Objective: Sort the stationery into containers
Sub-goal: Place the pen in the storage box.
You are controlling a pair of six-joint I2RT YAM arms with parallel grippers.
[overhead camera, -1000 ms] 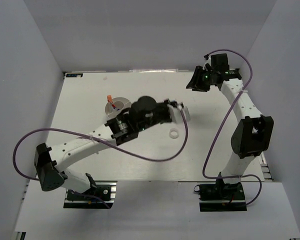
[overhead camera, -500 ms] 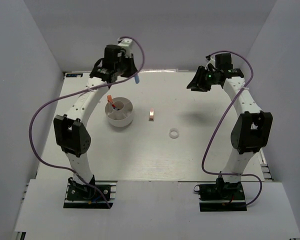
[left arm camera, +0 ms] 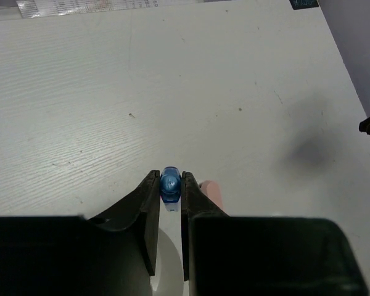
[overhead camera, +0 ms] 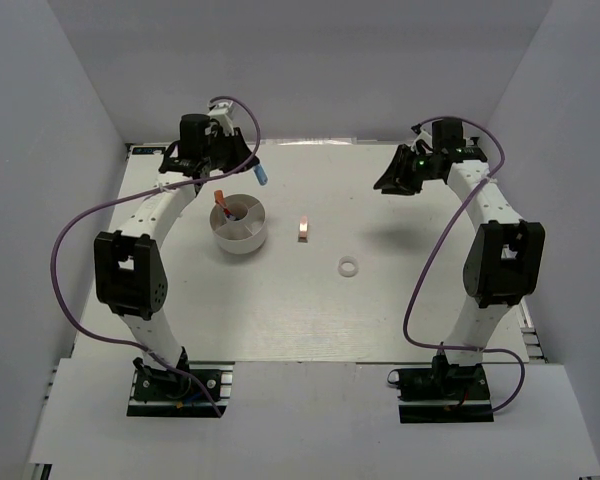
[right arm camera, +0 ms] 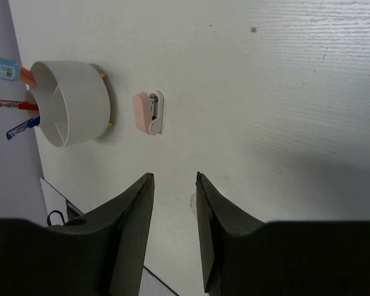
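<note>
The left pincer (overhead camera: 248,160) is clamped on the light-blue eraser (overhead camera: 263,174), held up in the air at the far left of the tabletop (overhead camera: 430,300), just beyond the far rim of the tub (overhead camera: 242,241); it is carried high, I judge, so that it clears the wall and the things already standing inside before it is let go over a compartment. The eraser sticks out past the fingertips; from above its long axis runs from far-left to near-right, its free end aimed towards the tub; the left wrist view meets it end-on, so it lies along the line of the fingers.

In the tub the orange-white stick (overhead camera: 220,199) leans out over the far-left rim; the red pen (right arm camera: 6,105) and blue pen (right arm camera: 21,127) also lean out past the rim, being too long to lie flat in a wedge.

The pink mini stapler lies on the tabletop just to the right of the tub, its long axis running near to far; the white ring (overhead camera: 348,267) lies flat farther to the near right, apart from both; neither is sorted yet.

The right pincer (right arm camera: 174,176) hangs at the far right, its fingers apart with nothing between them; probably waiting out of the way.
</note>
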